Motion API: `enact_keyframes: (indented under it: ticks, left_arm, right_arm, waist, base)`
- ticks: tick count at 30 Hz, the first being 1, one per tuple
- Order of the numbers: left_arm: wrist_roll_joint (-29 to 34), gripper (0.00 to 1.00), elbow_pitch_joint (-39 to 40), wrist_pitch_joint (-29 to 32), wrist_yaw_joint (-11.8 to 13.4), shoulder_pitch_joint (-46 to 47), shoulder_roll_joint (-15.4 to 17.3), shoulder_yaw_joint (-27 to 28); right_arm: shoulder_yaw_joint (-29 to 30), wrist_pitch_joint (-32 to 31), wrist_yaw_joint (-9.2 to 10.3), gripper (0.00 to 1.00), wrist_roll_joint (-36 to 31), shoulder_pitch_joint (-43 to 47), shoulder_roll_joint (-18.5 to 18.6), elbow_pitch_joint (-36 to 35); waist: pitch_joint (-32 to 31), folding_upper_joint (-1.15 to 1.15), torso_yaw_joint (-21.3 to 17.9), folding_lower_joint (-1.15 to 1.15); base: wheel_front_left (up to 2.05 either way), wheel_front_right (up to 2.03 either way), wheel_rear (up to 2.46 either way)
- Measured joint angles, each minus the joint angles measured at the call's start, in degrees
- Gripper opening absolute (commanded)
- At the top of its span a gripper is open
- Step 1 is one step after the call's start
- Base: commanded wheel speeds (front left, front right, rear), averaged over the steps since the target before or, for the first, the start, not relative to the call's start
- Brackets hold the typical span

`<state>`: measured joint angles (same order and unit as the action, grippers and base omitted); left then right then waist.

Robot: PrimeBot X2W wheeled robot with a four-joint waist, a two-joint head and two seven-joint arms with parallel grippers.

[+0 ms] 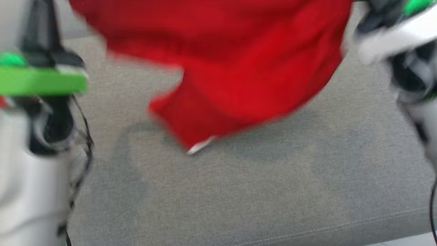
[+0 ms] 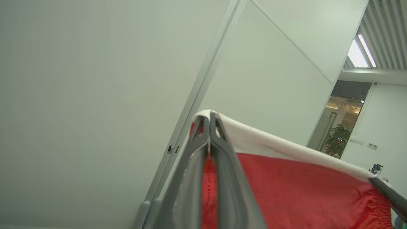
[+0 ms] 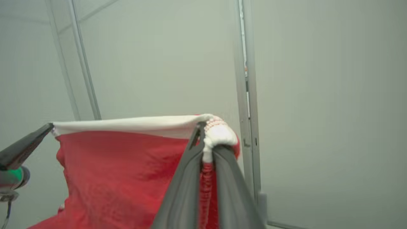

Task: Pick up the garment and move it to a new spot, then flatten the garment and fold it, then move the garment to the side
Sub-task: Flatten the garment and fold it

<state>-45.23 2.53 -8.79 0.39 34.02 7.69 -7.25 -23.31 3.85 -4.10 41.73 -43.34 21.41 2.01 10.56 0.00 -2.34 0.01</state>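
Garment (image 1: 239, 68), red and blurred in the head view, hangs in the air from eleven to two o'clock. Its lowest corner dangles toward the centre above the grey upholstered surface (image 1: 273, 191), apparently not touching it. Its white band (image 2: 286, 146) runs taut between the two claws. The left gripper (image 2: 210, 122) is clamped on one end of that band, fingers pressed together with red cloth between them. The right gripper (image 3: 208, 143) is clamped on the other end, where the band bunches into a knob at one o'clock of its tips. The step in hand looks like carrying the cloth to its new spot. To do it well, I judge both arms should travel together with the band level and stretched, then lower the hanging edge first so the cloth lays out flat
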Motion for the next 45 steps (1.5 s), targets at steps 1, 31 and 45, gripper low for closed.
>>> enact_keyframes:
  ticks: [1, 31, 45]
  left_arm:
    - [0.43, 0.00, 0.71, -1.20, 0.31, 4.12, -0.22, 1.46]
    - [-3.01, 0.00, -8.57, -3.19, -4.49, -26.08, -3.21, -9.48]
    - [-1.93, 0.00, -10.01, -3.34, -5.94, -36.22, -1.34, -13.23]
  right_arm:
    - [3.59, 2.76, 1.33, 0.00, -0.33, -4.56, -1.87, -0.11]
    - [-13.06, 6.26, -2.94, 0.00, 3.30, 16.80, -3.47, 21.57]
    - [-14.97, 9.81, -2.94, 0.00, 0.59, 28.78, 1.53, 20.06]
  waist:
    - [0.24, 0.00, 0.45, 0.00]
    - [3.25, 0.00, 3.87, 0.00]
    - [-0.88, 0.00, 3.84, 0.00]
  base:
    - [0.00, 0.00, 0.00]
    - [0.00, 0.00, 0.00]
    - [0.00, 0.00, 0.00]
